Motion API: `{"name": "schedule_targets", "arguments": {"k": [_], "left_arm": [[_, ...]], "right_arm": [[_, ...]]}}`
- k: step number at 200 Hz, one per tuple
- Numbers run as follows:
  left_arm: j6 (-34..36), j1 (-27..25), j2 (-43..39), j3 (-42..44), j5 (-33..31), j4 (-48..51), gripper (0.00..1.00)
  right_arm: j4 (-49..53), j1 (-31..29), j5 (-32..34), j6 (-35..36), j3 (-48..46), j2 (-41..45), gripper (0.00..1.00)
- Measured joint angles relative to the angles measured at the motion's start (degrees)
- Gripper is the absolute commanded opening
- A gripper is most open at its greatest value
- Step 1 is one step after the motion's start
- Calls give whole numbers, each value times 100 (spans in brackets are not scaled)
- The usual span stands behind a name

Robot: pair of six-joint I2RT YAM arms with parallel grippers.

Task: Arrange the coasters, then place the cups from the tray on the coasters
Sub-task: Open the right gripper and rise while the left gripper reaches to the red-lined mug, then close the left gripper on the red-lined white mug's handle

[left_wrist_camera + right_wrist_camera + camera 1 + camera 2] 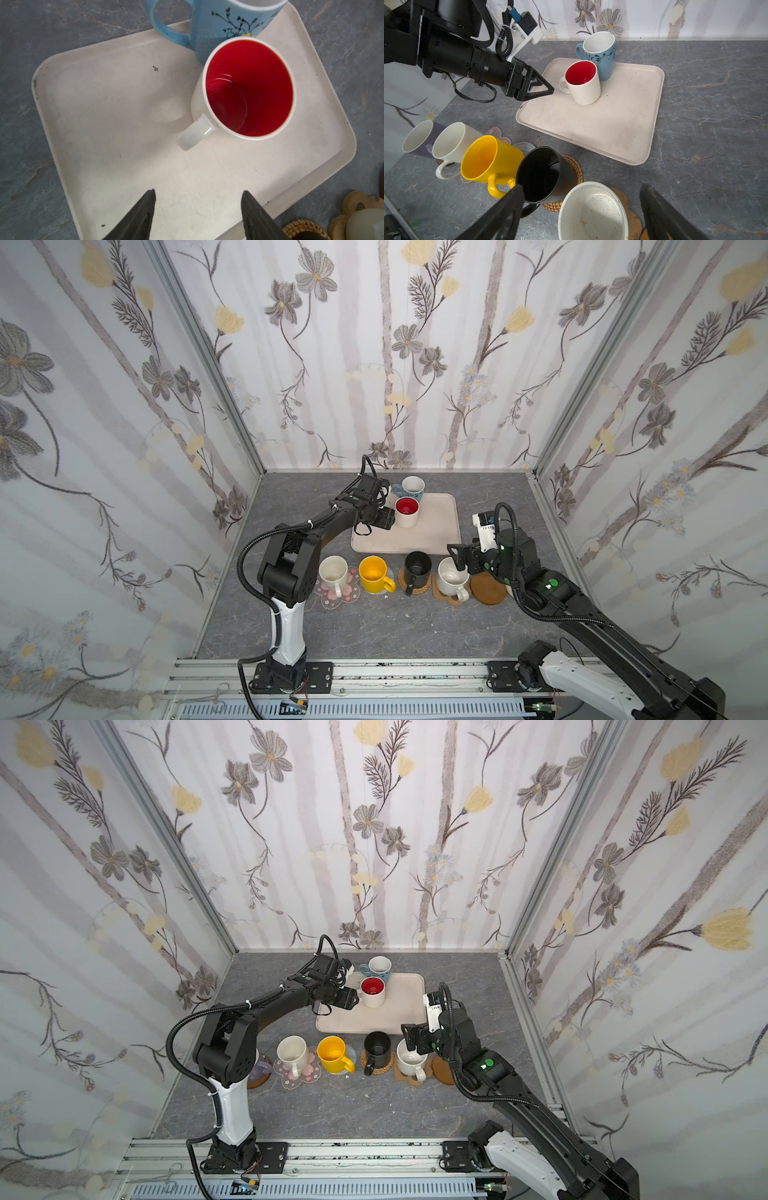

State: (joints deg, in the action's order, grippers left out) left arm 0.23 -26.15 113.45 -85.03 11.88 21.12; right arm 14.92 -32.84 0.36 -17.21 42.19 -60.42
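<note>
Grey marbled tabletop (706, 99); cup-moving step. My left gripper (198, 190), jaws apart and empty, faces the white red-lined mug (247, 89) mid-frame on the cream rectangular tray (104, 124). Next I'd advance and pinch its handle (195, 133). My right gripper (581, 186) gapes over the speckled cream mug (591, 214).

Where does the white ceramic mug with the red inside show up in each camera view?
In a top view: the white ceramic mug with the red inside stands on the cream rectangular tray, near its middle.
In a top view: same spot.
Left wrist: on the tray, handle towards the left gripper.
Right wrist: on the tray, left gripper's tip by its handle.
Shared landmark: the blue patterned mug just behind it.
</note>
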Motion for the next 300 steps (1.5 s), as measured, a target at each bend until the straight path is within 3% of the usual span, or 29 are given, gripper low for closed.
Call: {"name": "schedule_targets", "arguments": {"k": [61,121,202,248,300], "left_arm": [[719,17,175,140,-219,-415,70],[1235,92,490,-66,199,-846,68],[1633,107,800,-345,603,-931,51],[1652,107,798,-321,638,-942,31],[1676,96,785,-291,776,-935,20]], "right_arm": [[-98,138,-131,103,-20,-101,88],[-264,262,-330,103,-101,-184,87],[-308,354,-452,103,-151,-249,87],[-332,380,-457,103,-162,-256,87],[-387,393,-472,103,-179,-260,87]]}}
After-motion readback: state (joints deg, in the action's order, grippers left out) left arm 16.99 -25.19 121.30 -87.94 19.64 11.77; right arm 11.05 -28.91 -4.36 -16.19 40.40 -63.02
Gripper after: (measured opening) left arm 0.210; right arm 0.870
